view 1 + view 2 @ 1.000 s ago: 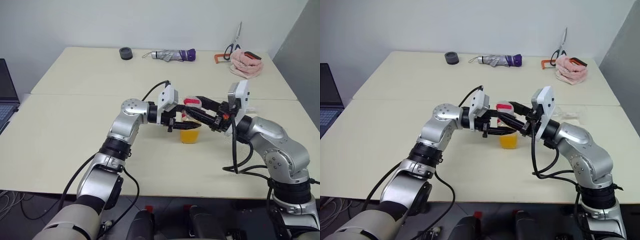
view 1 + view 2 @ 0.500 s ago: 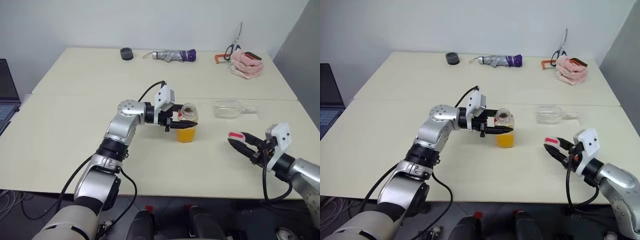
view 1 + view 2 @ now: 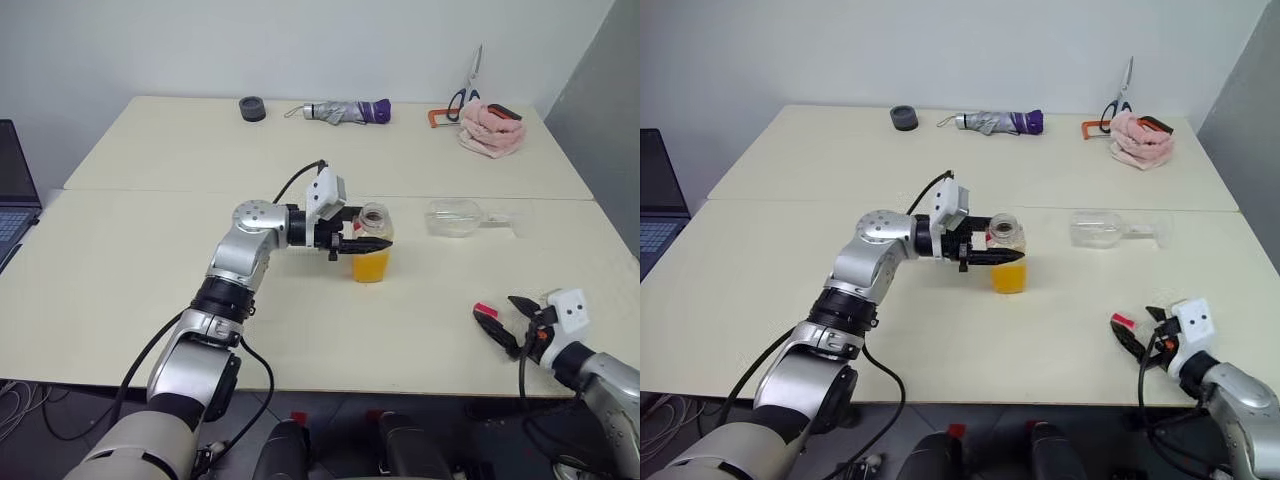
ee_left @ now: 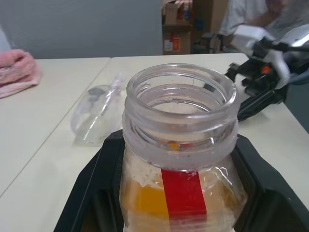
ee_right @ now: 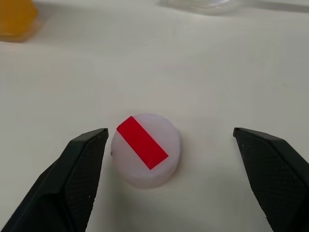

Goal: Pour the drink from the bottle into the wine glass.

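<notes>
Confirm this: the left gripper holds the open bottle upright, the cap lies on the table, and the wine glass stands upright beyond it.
Not quite. The wine glass lies on its side on the table, as the left eye view shows. The rest holds: left gripper, bottle, cap.

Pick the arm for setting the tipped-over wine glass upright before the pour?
Right, probably. The right hand is open, the cap lying loose on the table. The left hand grips the open bottle. The wine glass lies on the robot's right.
</notes>
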